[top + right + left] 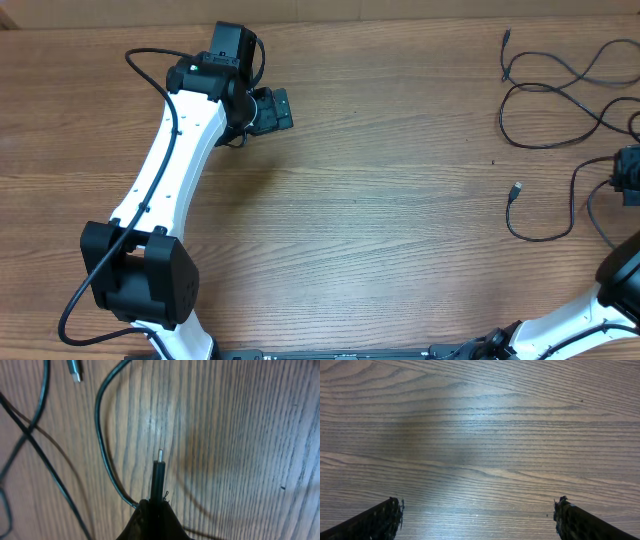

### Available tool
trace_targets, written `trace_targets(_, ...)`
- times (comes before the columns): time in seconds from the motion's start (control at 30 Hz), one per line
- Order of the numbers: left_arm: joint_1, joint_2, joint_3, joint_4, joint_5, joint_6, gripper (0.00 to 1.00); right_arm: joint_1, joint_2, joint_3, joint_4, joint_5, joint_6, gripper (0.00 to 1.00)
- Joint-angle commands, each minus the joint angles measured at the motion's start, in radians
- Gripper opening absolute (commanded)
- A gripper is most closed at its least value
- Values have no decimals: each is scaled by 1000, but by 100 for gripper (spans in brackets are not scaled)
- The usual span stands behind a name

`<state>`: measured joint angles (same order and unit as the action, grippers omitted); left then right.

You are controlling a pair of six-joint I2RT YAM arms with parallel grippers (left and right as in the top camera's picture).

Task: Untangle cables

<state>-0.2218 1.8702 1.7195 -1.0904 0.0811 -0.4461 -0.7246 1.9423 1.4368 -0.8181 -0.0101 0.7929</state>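
Black plug [159,472] sat clenched in my right gripper [153,504], left gripper [479,510] agape; next, I judged, let it go.

Cables [97,425] black; table [380,200] brown, wood-grained; arms [175,150] white, black joints.

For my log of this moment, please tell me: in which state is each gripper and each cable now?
left gripper: open, empty.
right gripper: shut on the held cable.
held cable: gripped near its plug, plug sticking out.
other cables: loose on the table, crossing.
free plug: lying unheld.
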Motion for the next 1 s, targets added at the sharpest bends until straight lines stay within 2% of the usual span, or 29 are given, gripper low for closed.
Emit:
trace_targets(0.0,-1,-27,11,2,-3,4,99,6,-3,-11,12,88,22,4)
trace_targets(0.03,-1,-27,11,1,-2,4,100,6,-3,-11,16,88,22,6)
trace_targets(0.07,-1,-27,11,1,-3,4,99,6,-3,-11,17,89,21,13)
trace_targets(0.1,-1,-27,11,1,-3,4,99,6,-3,-11,18,88,21,21)
trace_targets(0.17,-1,-27,11,2,-3,4,99,5,-3,-11,20,88,13,52)
trace_targets(0.27,-1,-27,11,2,-3,4,100,5,-3,-11,21,87,2,70)
trace_targets(0.33,-1,-27,11,2,-3,4,100,7,-3,-11,20,87,-17,89)
trace_targets(0.47,-1,-27,11,3,-3,4,100,14,-3,-11,5,80,-16,90)
trace_targets(0.53,-1,-27,11,3,-3,4,100,18,-3,-11,3,59,-24,87)
trace_targets(0.67,-1,-27,11,3,-2,4,100,32,-2,-11,39,-46,-130,82)
trace_targets(0.87,-1,-27,11,2,-3,4,100,73,0,-11,62,-32,-137,81)
trace_targets(0.97,-1,-27,11,3,-3,4,99,92,2,-13,64,-16,-137,72)
